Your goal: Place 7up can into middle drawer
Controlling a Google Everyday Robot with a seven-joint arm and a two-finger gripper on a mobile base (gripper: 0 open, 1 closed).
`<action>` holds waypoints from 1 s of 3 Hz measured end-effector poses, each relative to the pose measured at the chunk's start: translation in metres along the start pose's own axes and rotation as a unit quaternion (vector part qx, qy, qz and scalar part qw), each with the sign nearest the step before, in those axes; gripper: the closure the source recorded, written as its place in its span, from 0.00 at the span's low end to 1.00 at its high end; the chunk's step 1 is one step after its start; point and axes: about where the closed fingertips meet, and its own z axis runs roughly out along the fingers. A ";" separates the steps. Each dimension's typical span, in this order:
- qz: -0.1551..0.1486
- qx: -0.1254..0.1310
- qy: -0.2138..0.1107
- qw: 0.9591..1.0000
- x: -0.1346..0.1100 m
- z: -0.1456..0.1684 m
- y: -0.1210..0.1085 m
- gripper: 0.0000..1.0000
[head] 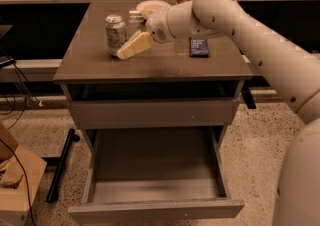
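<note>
Gripper [129,48]: low over the tabletop [150,67], angled down and to the left in camera view. I cannot tell whether it is open or closed, and I see nothing held in it.
Can [115,32]: stands on the tabletop just left of the gripper and a little farther back. The gripper tip is by its base, and I cannot say whether they touch.
Can axis: vertical, upright, silver top up.
Key relation: the can lies straight along the gripper's line of pointing, so I judge the coming move to be a short advance leftward to bracket the can across its width.
Arm: only one on this rig, so there is no choice of side.
Drawer [155,209]: pulled open, well below the gripper and nearer the camera. Nothing lies in it.
Progress: can not yet lifted. Grasp, carry and lowering remain, by my reading.
Risk: a push at the base could tip the can away from the gripper.
Nearby: plate [152,6] behind the gripper, dark packet [199,46] to its right.
</note>
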 end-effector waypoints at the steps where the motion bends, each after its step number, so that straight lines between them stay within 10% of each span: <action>1: 0.022 -0.019 -0.036 0.999 0.009 0.038 -0.016 0.00; 3: 0.029 -0.065 -0.089 0.993 -0.009 0.097 -0.023 0.41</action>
